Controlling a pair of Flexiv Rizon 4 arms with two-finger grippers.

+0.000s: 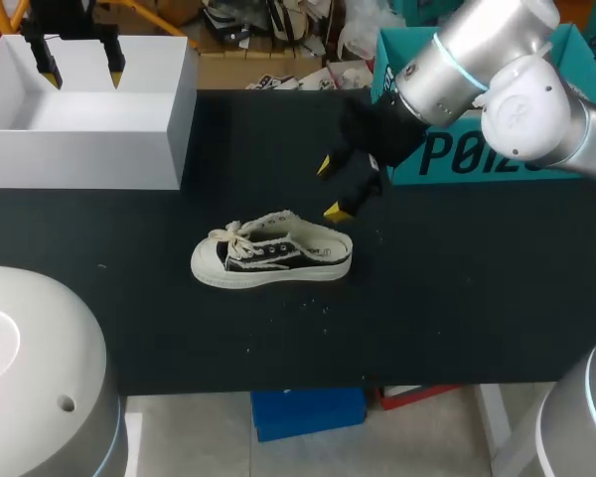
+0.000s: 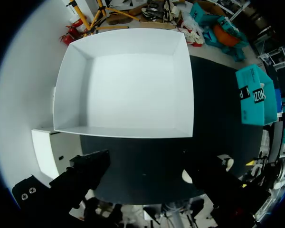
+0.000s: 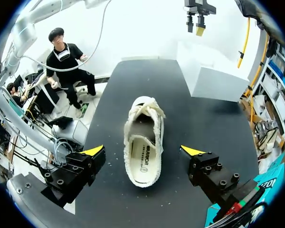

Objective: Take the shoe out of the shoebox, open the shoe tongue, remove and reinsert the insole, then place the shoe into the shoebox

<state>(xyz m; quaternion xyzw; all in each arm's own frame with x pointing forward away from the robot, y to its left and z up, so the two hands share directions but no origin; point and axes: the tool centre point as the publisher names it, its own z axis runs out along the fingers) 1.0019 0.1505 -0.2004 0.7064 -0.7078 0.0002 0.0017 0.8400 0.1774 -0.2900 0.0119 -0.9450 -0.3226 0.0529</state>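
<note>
A cream and black canvas shoe (image 1: 271,255) lies on the black table, toe to the left and heel to the right; its insole (image 3: 144,159) shows inside. My right gripper (image 1: 331,188) hangs open just above and behind the heel, nothing between its fingers; in the right wrist view the shoe (image 3: 144,145) lies ahead of the gripper (image 3: 145,150), between the spread yellow tips. The white shoebox (image 1: 89,111) stands empty at the back left. My left gripper (image 1: 81,66) hovers open over the shoebox (image 2: 126,85).
A teal carton (image 1: 497,149) stands at the back right behind my right arm. The black table (image 1: 457,298) stretches bare to the right and front of the shoe. Small crumbs lie near the shoe.
</note>
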